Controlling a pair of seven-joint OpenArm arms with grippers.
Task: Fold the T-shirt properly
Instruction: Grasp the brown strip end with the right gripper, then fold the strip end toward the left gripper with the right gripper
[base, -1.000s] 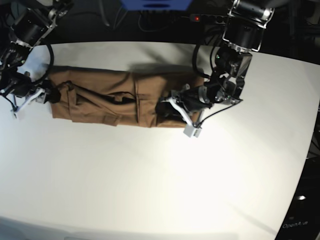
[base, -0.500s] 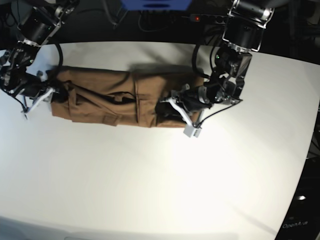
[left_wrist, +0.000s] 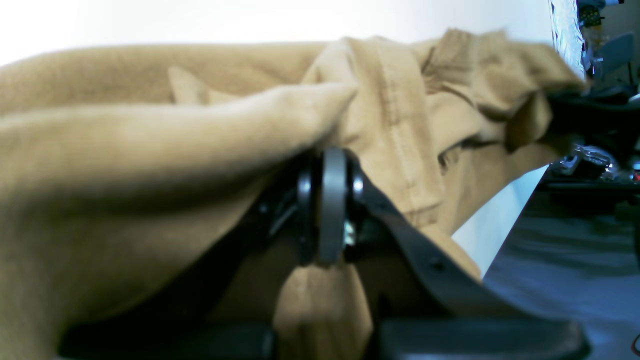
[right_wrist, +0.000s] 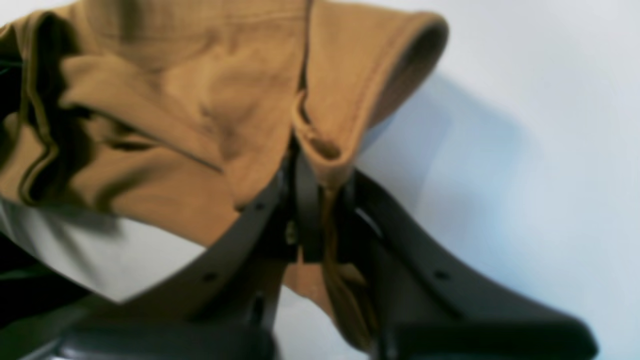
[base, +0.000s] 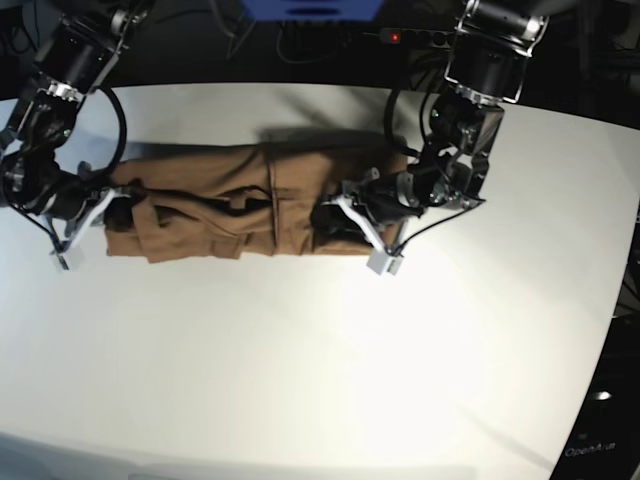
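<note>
1. The T-shirt (base: 240, 200) lies as a long folded band across the far half of the white table (base: 320, 380), with an arm at each end.
2. Only the left wrist view shows the left gripper (left_wrist: 327, 200) clamped tight on a fold of cloth, and a stitched hem running up beside it.
3. Only the right wrist view shows the right gripper (right_wrist: 320, 200) pinching a hemmed edge, the cloth lifted off the table.
4. Faint lettering reading "OpenArm" (base: 590, 450) sits at the base view's lower corner.
</note>
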